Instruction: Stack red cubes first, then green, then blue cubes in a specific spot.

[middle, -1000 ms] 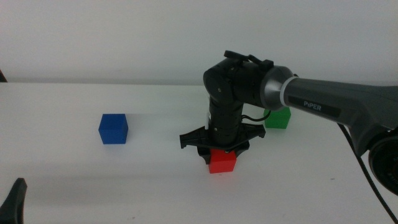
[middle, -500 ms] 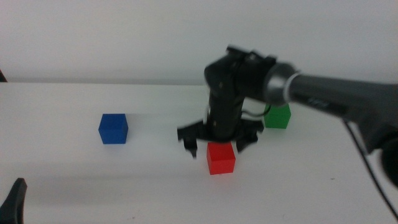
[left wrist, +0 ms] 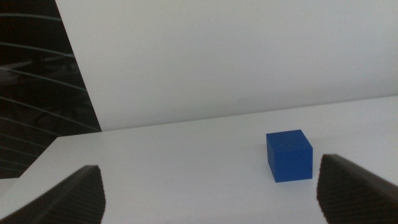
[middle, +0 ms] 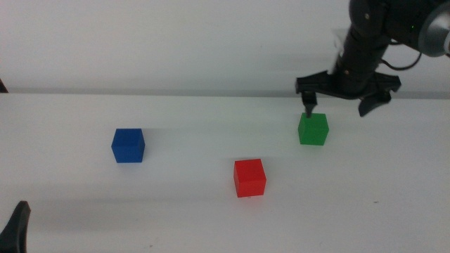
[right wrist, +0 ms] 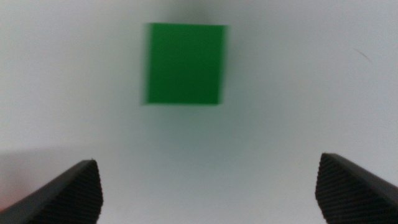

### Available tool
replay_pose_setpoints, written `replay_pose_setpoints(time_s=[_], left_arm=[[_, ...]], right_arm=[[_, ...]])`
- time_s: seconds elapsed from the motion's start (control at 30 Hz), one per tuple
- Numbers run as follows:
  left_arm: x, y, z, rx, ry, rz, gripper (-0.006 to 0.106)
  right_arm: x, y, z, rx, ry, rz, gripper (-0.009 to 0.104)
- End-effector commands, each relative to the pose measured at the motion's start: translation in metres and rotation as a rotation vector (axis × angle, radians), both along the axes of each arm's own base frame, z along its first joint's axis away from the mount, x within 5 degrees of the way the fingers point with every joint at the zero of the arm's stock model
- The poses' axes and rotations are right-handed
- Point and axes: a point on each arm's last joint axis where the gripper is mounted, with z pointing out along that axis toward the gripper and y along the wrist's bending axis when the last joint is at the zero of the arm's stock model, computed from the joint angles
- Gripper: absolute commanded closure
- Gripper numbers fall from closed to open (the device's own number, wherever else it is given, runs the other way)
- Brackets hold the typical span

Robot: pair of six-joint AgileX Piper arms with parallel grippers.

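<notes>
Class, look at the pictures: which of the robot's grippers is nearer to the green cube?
The right gripper: it hovers open just above and behind the green cube. The left gripper waits, open, at the table's near left corner, far away.

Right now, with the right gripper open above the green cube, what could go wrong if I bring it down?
1. The right gripper sits a bit off-centre over the green cube; one open jaw might land on its top and knock it away.
2. Its wrist view is blurred, so alignment is hard to judge.
3. The red cube stands free on the table, so a rough placement could shove it.
</notes>
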Motion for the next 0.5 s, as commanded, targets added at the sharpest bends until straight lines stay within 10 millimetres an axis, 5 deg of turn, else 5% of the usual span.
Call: replay_pose_setpoints(time_s=[0.0,0.47], left_arm=[[-0.001,0.000,-0.010,-0.003,-0.017,-0.003,0.009],[-0.001,0.000,-0.010,-0.003,-0.017,-0.003,0.009]], right_arm=[[0.010,-0.011,-0.014,0.019,0.013,-0.020,0.005],[0.054,-0.004,-0.051,0.065,-0.013,-0.046,0.009]])
